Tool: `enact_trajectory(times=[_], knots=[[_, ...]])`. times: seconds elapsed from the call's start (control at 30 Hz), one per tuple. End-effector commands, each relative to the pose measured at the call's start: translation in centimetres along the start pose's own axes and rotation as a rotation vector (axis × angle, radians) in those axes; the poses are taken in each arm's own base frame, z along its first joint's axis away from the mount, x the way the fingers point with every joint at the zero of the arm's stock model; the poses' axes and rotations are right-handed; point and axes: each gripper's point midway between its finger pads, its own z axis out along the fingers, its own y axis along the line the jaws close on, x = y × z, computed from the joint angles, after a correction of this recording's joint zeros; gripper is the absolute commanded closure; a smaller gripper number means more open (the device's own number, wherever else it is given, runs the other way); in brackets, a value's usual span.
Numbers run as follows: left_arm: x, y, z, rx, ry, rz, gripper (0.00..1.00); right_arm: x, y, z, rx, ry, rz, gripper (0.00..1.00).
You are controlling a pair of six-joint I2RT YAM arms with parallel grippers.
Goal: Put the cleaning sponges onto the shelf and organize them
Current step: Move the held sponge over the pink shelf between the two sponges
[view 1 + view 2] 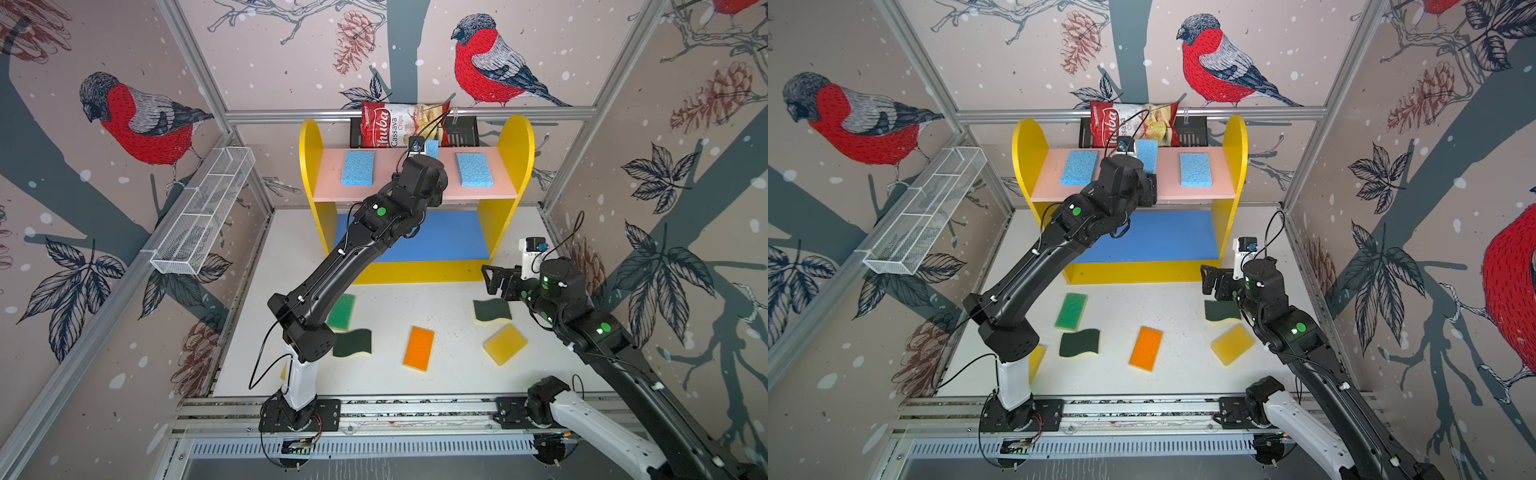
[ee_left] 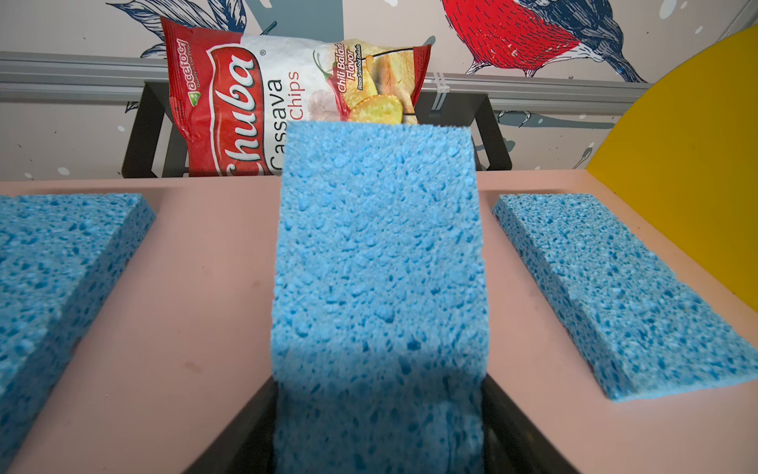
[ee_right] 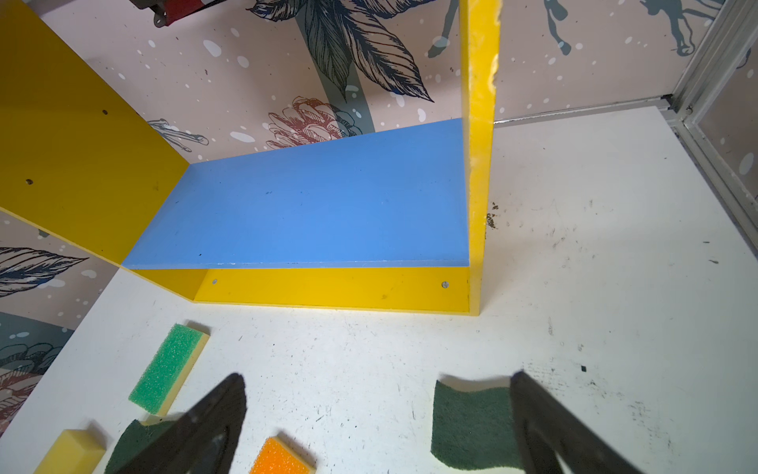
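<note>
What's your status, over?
Left gripper shut on third blue sponge, over pink board between two placed blue sponges. Right gripper open, well above table. Chips bag behind, not blocking.

A light blue sponge (image 2: pixel 379 266) fills the centre of the frame, pinched between the left gripper (image 2: pixel 379 383) and tilted above the pink board (image 2: pixel 213 266). Flanking sponges (image 2: pixel 61 266) (image 2: pixel 623 287) lie flat at both sides. In the background, a Chuba cassava chips bag (image 2: pixel 246 102) stands in a black rack (image 2: pixel 139 131).
</note>
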Motion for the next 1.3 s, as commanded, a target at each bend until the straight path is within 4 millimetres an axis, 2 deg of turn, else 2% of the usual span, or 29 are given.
enact_trajectory(times=[0.0,0.6,0.73,1.27], knots=[[-0.9,0.1,0.1,-0.007,-0.034,-0.036,0.30,-0.5,0.3,-0.1,-0.016,-0.022,-0.011,0.00],[-0.5,0.6,1.5,-0.043,-0.026,-0.132,0.25,0.1,0.3,0.1,-0.025,-0.014,-0.012,0.01],[-0.5,0.7,1.6,-0.042,-0.024,-0.148,0.20,0.1,0.4,0.1,-0.027,-0.014,-0.014,0.01],[0.1,0.1,1.0,0.014,0.019,-0.170,0.17,-0.1,0.3,-0.2,-0.023,-0.025,-0.013,0.01]])
